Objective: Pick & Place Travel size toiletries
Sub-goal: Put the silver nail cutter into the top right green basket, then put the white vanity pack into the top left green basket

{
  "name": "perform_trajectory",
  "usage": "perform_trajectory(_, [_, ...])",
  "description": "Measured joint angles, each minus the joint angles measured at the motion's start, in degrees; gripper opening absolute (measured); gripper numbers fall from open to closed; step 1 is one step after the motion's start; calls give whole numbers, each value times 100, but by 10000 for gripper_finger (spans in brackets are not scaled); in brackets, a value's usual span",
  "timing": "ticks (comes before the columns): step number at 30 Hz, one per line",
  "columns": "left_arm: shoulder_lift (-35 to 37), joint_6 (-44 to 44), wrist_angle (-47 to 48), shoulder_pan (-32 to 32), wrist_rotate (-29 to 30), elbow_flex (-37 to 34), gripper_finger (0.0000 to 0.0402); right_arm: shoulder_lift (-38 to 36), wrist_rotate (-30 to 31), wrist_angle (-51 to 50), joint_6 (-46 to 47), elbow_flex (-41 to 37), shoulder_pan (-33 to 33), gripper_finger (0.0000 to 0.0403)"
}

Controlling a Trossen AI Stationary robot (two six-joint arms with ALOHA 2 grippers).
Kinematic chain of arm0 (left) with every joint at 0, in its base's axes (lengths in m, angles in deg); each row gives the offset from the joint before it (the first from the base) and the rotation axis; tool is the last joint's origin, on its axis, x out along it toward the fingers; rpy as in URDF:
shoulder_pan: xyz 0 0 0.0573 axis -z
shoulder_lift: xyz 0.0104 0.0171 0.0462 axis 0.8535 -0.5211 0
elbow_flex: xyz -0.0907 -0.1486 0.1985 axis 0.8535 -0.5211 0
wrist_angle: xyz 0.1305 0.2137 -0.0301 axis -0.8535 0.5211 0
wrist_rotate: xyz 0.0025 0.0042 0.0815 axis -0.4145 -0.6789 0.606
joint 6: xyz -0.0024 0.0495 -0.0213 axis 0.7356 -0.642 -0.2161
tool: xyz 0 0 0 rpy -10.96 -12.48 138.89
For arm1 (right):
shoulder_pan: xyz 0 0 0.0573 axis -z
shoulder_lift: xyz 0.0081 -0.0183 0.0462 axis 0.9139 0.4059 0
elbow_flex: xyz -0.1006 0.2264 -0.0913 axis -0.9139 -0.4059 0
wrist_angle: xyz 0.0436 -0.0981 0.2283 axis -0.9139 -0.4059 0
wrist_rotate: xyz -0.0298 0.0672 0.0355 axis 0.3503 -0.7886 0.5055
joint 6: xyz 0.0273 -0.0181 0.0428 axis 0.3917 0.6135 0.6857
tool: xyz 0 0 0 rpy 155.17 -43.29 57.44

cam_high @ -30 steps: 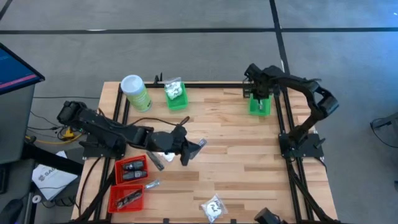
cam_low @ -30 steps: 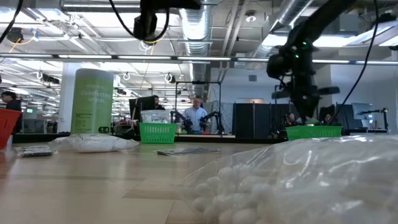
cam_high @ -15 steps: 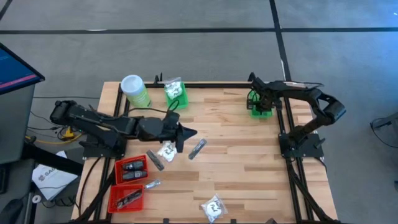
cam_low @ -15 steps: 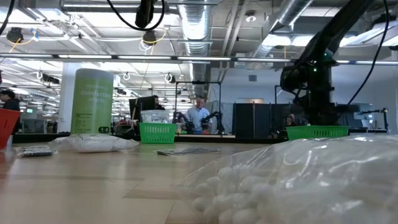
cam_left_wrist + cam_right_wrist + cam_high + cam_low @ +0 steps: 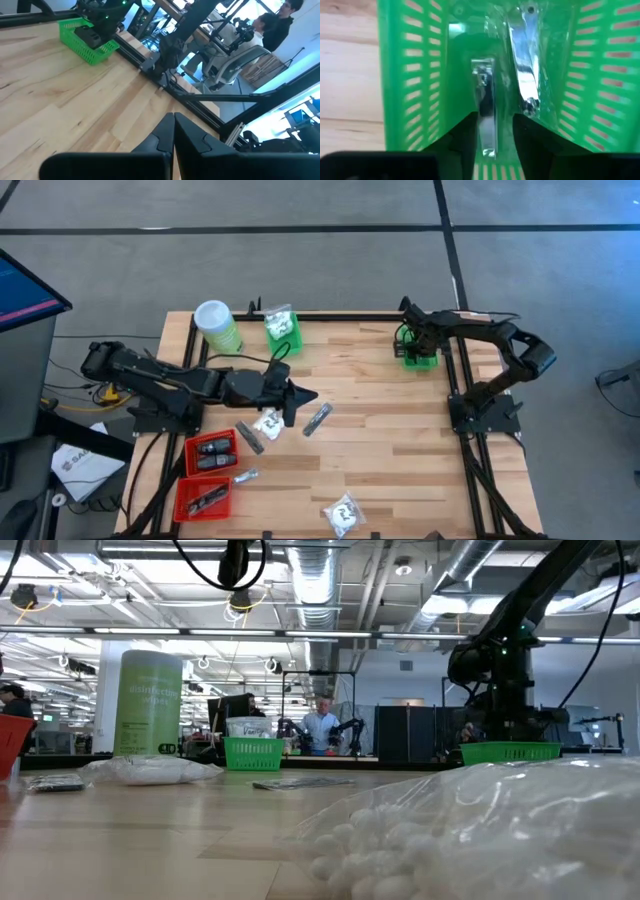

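My right gripper (image 5: 412, 346) is open and reaches down into the green basket (image 5: 424, 360) at the table's far right. In the right wrist view its fingers (image 5: 465, 137) stand on either side of a slim silvery piece (image 5: 484, 95). A second silvery piece (image 5: 525, 65) lies beside it in clear wrap. My left gripper (image 5: 298, 395) is shut (image 5: 173, 135) and hovers mid-table, just beyond a white crinkly packet (image 5: 268, 423). A dark stick (image 5: 250, 438) and a grey stick (image 5: 317, 418) lie flat on the wood. A silvery sachet (image 5: 243, 477) and another white packet (image 5: 343, 513) lie nearer the near edge.
Two red baskets (image 5: 208, 452) holding dark pieces sit at the near left. A light-green canister (image 5: 218, 328) and a second green basket (image 5: 282, 332) with a packet stand at the far edge. Black frame rails (image 5: 452, 380) run along the table's sides. People are in the room beyond.
My right gripper has come down from above the far-right green basket into it, then begun to open. My left gripper has drawn back from over the grey stick toward the table's far edge, leaving the stick and white packet lying on the wood.
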Motion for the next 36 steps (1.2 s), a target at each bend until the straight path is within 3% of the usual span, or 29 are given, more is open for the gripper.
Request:
perform_trajectory(8, [2,-47,0,-42,2,0,0,-1,-22,-131,-829,561,0,166])
perform_trajectory(19, [2,-204,9,-228,-29,0,0,-608,-94,161,-1439,1725,-390,176])
perform_trajectory(30, [2,-332,486,-398,-496,-2,0,-864,-1830,904,-1905,2196,-1317,148])
perform_trajectory(36, [2,-205,1091,-398,-499,-4,0,-858,-2140,882,-1942,2196,-2079,122])
